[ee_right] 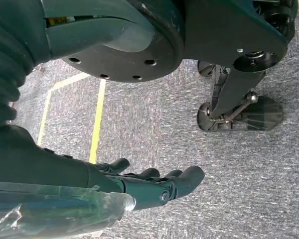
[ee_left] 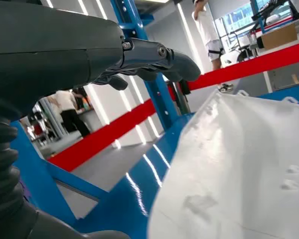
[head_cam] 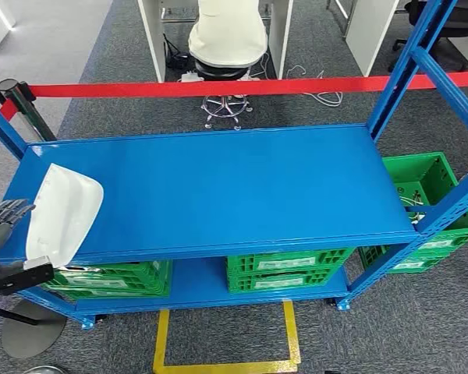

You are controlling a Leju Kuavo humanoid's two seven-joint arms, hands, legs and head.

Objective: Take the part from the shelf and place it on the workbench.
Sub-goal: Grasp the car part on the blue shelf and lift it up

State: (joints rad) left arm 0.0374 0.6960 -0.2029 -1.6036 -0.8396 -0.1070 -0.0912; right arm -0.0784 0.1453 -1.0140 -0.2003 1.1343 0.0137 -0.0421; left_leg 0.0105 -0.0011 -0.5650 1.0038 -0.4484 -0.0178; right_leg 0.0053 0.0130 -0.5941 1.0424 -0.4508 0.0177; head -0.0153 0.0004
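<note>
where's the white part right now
In the head view, the white part lies at the left end of the blue shelf, beside the left hand.

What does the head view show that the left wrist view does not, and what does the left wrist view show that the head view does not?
Head view alone: green crates under the blue shelf, a stool, and yellow floor lines.

Left wrist view alone: people standing far behind, and the dark fingers of the left robot hand above the part, not touching it.

Both: the white part lying on the shelf, the red barrier tape, the left robot hand beside the part.
</note>
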